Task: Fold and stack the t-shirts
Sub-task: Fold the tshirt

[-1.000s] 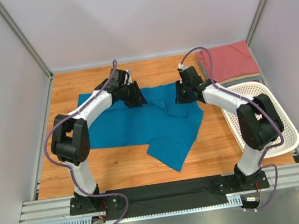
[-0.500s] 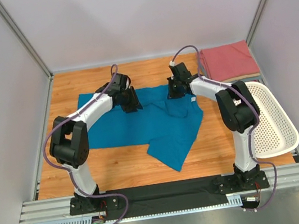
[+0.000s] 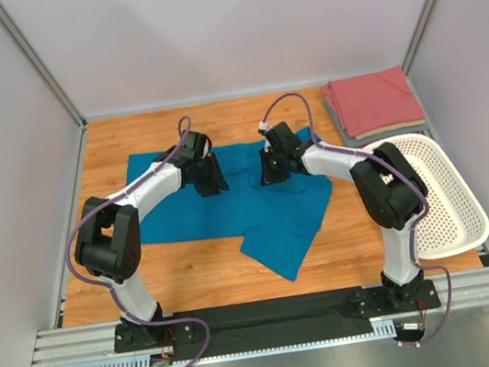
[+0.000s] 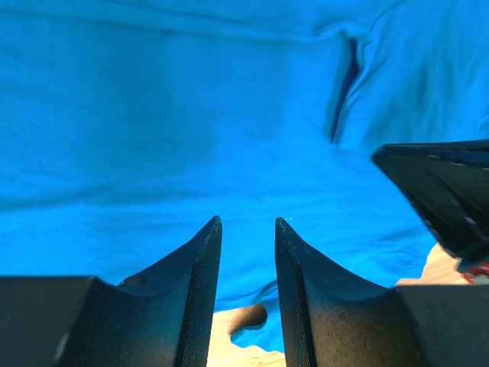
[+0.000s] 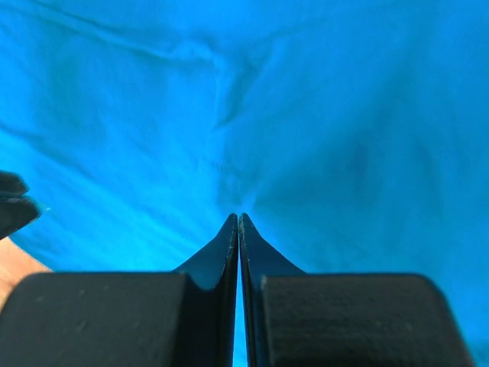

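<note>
- The teal t-shirt (image 3: 262,208) is lying partly folded in the middle of the worktop (image 3: 146,269).
- Left pincer (image 4: 247,223) is hovering spread above it; right pincer (image 5: 238,217) is pinching it.
- The red t-shirt (image 3: 373,102) is sitting folded at the far right corner.

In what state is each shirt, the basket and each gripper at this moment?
teal-blue t-shirt, partly folded, somewhat creased.
salmon-red t-shirt, folded, lying at the far right corner.
basket, empty as far as it shows.
left gripper, open, over the teal-blue t-shirt.
right gripper, shut, tips at the teal-blue t-shirt.
</note>
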Action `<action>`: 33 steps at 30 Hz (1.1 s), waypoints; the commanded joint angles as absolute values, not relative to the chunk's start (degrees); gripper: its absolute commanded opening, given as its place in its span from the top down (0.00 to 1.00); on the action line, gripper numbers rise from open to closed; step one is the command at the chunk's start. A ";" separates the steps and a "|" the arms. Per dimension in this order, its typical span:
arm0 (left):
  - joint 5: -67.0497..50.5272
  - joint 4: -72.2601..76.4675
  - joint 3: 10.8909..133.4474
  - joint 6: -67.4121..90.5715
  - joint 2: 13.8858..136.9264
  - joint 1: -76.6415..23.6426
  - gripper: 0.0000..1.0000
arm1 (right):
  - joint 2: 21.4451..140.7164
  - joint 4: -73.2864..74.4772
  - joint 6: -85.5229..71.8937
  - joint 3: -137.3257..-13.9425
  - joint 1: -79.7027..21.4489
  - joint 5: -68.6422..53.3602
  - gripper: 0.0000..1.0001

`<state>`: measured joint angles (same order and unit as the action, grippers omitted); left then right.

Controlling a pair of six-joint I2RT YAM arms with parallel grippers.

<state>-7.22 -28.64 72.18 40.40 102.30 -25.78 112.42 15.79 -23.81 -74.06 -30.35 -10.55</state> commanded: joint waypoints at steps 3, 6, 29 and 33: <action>-14.04 -21.72 71.28 39.12 100.37 -25.93 0.57 | 104.51 18.45 -25.48 -72.86 -29.97 -5.73 0.95; -18.35 -19.17 73.03 36.57 102.91 -26.02 0.57 | 100.82 22.84 -29.52 -72.34 -29.01 -0.19 0.85; -22.76 -21.62 84.90 32.26 118.39 -27.95 0.55 | 98.79 22.42 -39.37 -61.71 -16.52 -2.98 0.73; -21.54 -23.02 86.74 31.64 119.44 -28.12 0.55 | 99.93 21.19 -41.13 -60.82 -17.75 -3.86 0.73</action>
<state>-21.56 -22.17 83.83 33.26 118.74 -27.77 99.81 24.56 -38.13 -60.99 -16.99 -1.63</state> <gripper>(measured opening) 0.444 0.270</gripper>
